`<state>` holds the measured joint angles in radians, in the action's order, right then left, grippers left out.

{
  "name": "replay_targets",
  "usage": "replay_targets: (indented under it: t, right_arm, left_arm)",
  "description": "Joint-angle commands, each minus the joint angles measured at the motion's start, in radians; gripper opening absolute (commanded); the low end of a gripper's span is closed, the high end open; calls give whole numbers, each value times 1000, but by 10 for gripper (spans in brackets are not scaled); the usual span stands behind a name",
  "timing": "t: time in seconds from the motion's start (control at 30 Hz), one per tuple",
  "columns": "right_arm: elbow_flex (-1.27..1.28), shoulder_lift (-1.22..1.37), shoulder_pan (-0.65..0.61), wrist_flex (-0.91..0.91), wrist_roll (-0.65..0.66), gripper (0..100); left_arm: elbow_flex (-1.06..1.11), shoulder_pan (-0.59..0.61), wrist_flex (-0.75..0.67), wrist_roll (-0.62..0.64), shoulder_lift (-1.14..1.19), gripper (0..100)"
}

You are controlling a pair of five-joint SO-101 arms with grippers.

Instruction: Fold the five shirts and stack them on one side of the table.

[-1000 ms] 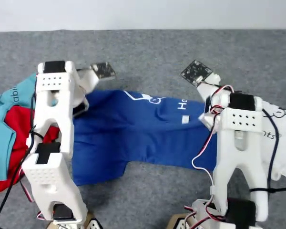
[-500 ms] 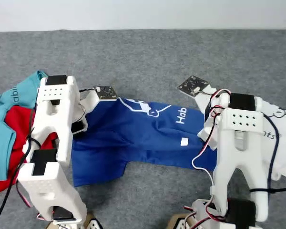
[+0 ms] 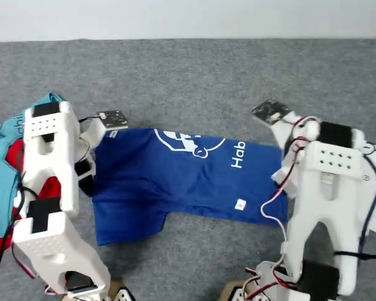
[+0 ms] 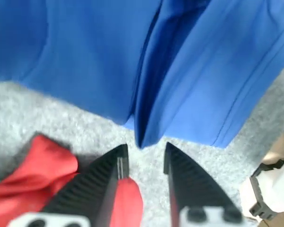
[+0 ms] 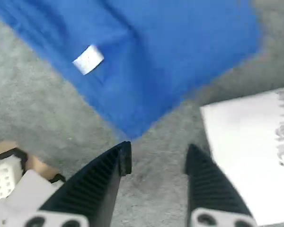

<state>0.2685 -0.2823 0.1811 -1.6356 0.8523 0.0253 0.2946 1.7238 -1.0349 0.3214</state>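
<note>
A blue shirt [image 3: 175,179] with white print lies spread across the middle of the grey table [image 3: 194,69]. My left gripper [image 4: 144,156] is open over the carpet, just off a folded edge of the blue shirt [image 4: 189,71], with a red shirt [image 4: 38,177] beside one finger. My right gripper [image 5: 158,156] is also open and holds nothing. It hangs over bare carpet at a corner of the blue shirt [image 5: 146,56], next to a white shirt [image 5: 246,142]. A small white label [image 5: 88,60] lies on the blue cloth.
A teal shirt [image 3: 9,128] and the red shirt [image 3: 3,166] lie bunched at the table's left edge, partly under one arm. The white shirt [image 3: 371,188] lies at the right edge under the other arm. Bare carpet stretches along the far side.
Both arms drew toward the near side and apart, one left, one right. The blue shirt's far edge came down with them and it now lies flatter, print showing.
</note>
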Motion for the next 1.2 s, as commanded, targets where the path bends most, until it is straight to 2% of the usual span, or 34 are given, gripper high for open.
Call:
replay_targets:
  t: [0.0,0.17,0.27,0.33,0.47,0.7,0.8,0.93,1.07,1.17]
  right_arm:
    - [-94,-47,39,-7,15,220]
    - [-126,-44,-35,-2,14,220]
    - [-123,-36,-128,-2,-5,209]
    - [-127,-35,-214,21,-72,159]
    - [-123,-30,-387,125,-175,5]
    - [-133,165,-555,294,-242,10]
    - [-187,280,-596,306,-250,10]
    - [-299,420,-645,305,-334,17]
    - [-402,527,-697,255,-371,109]
    - [-485,581,-748,183,-453,180]
  left_arm:
    - [-1,8,31,-11,-68,141]
    - [-19,-17,31,-9,-68,135]
    - [-67,-21,31,11,-68,67]
    - [-108,-18,31,15,-68,2]
    - [-173,18,29,157,-106,4]
    - [-180,51,23,354,-379,4]
    - [-180,51,12,443,-486,4]
    - [-180,61,3,565,-563,4]
    - [-185,135,-2,689,-597,5]
    - [-183,190,-2,760,-621,5]
